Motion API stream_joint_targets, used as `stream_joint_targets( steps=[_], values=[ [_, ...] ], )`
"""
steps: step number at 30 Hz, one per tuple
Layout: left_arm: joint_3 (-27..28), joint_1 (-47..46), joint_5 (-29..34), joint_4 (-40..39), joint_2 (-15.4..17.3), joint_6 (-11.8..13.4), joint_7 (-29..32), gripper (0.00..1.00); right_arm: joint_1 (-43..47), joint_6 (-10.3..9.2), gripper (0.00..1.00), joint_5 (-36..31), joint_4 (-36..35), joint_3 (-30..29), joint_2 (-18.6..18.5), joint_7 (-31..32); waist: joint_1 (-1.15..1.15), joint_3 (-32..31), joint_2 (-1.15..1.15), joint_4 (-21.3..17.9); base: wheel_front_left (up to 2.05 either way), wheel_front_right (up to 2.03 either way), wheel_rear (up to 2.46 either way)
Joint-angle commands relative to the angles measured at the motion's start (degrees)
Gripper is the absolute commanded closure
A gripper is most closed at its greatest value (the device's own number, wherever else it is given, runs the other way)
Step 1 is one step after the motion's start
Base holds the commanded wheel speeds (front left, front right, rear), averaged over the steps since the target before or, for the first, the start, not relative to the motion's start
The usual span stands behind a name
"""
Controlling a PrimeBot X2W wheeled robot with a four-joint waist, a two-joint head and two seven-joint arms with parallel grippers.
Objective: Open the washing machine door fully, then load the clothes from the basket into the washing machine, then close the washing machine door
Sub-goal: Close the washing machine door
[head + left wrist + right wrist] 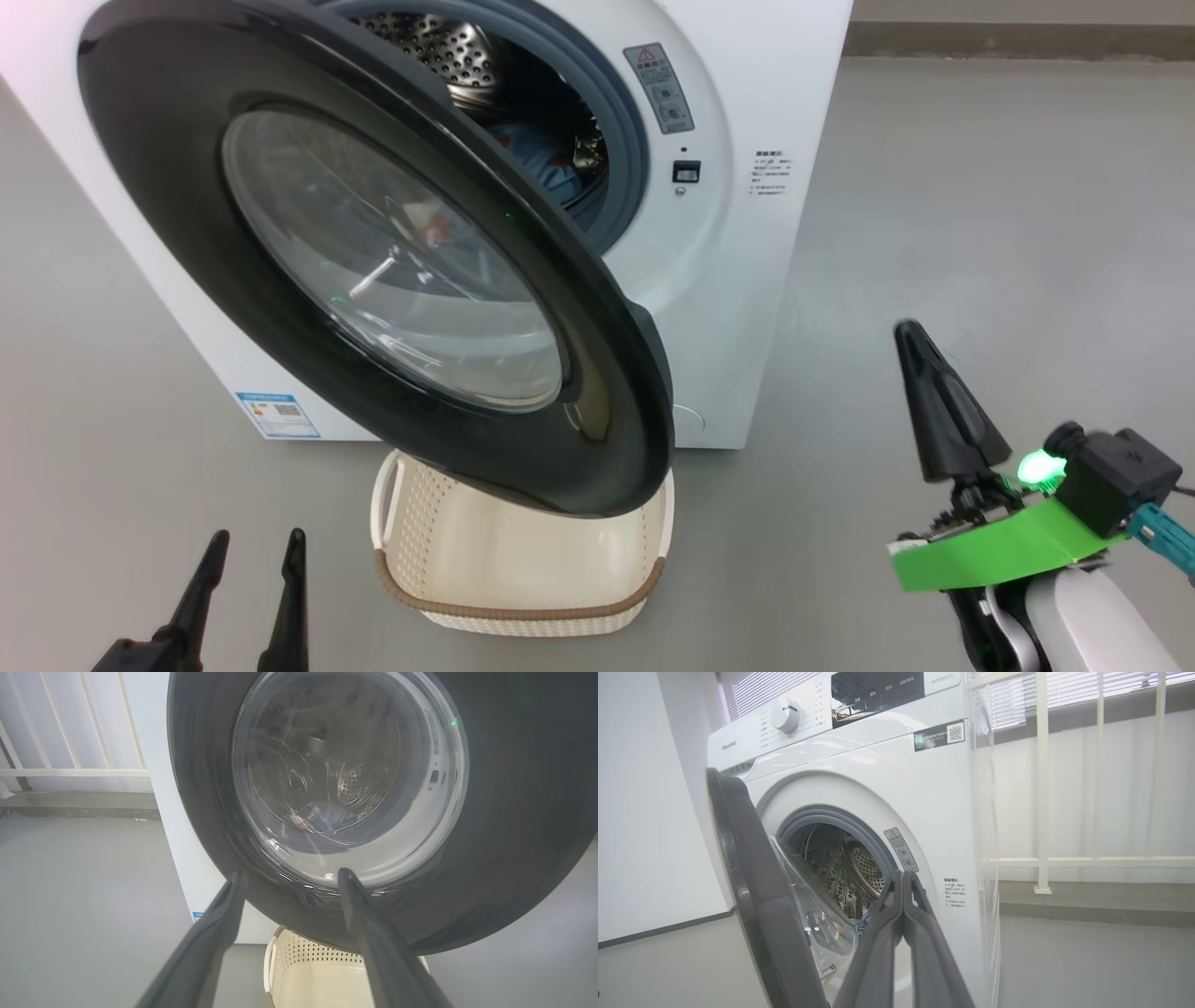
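Black glossy door [392, 271] (bulging glass); perforated basket [523, 611]

A smooth grey floor [980, 187] spreads across the room. A white railing [1042, 788] of upright bars stands in front of a pale curtain [1111, 802], with slatted blinds [1078, 695] above. A plain white wall [644, 812] meets the floor at a dark skirting strip [668, 927].

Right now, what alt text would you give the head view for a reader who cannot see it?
The washing machine door hangs partly open, swung out over the basket, with blue clothes visible inside the washing machine behind it. The open left end effector sits lower left; the shut right end effector lower right, touching nothing.
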Motion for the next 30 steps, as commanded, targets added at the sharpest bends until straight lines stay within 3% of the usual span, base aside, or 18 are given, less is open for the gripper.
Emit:
stream_joint_targets(
  steps=[1,12,19,30],
  values=[
    [1.8,-0.5,0.7,-1.8,0.6,-0.1,-0.6,0.00,-3.3,0.25,1.00,0.8,-3.5,2.5,-0.1,-0.3,0.00,-0.6,0.00,0.9,0.00,0.00,0.00],
    [0.7,0.1,1.3,-2.9,0.1,-0.1,-0.6,0.00,-7.4,0.25,1.00,3.4,-9.9,14.9,0.8,-0.3,0.00,-1.5,0.00,4.4,0.00,0.00,0.00],
    [0.6,0.3,1.1,-2.9,-0.4,-0.1,-0.6,0.00,-6.1,0.25,1.00,5.4,-4.3,20.9,0.6,-0.3,0.00,-1.0,0.00,6.4,0.00,0.00,0.00],
    [0.5,-0.8,0.8,-2.7,-1.5,-0.1,-0.6,0.00,-7.1,0.25,1.00,7.8,6.9,25.0,0.6,-0.3,0.00,0.7,0.00,8.0,0.00,0.00,0.00]
  ],
)
